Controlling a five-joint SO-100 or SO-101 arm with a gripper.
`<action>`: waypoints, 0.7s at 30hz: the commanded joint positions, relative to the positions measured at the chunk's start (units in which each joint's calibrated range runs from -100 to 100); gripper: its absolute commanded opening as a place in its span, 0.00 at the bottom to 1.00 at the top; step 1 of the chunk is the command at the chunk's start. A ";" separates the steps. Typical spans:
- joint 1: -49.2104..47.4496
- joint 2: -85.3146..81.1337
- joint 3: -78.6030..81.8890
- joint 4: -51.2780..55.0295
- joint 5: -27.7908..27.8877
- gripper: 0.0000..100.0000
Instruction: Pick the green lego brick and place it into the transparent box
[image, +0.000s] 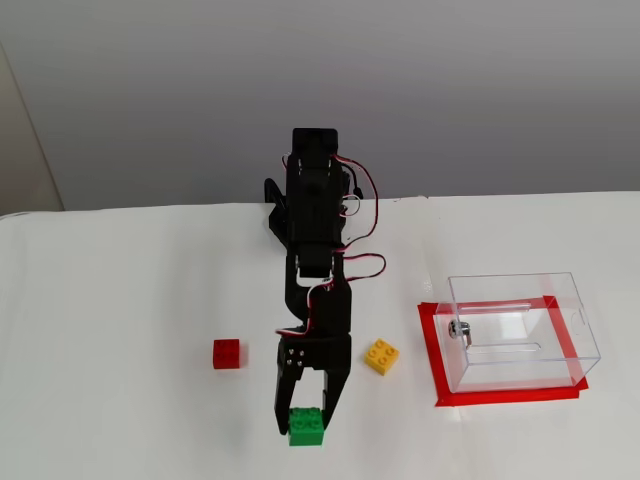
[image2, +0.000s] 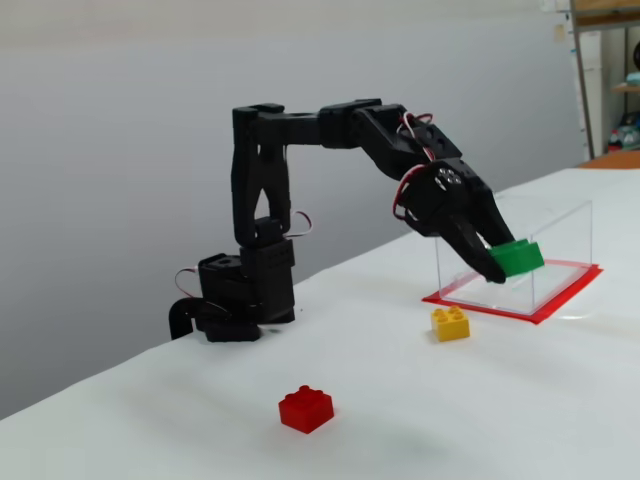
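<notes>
Green lego brick (image2: 518, 257) is up in the air, well clear of the table, pinched between the two fingers of the gripper (image2: 503, 262); a small, rigid, light piece of smooth plastic, likely to slip unless squeezed across its flat sides. Transparent box (image: 520, 330) sits on red tape (image: 430, 350), well apart, apparently empty; yellow brick (image: 381, 356) and red brick (image: 227, 353) lie outside it.

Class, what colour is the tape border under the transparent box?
Red tape border, clearest in the fixed view from above.
</notes>
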 joint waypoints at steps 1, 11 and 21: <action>-0.12 -6.85 -1.33 1.35 -0.17 0.16; -2.49 -15.59 -1.24 11.45 -1.16 0.16; -14.91 -22.13 1.57 16.06 -4.29 0.16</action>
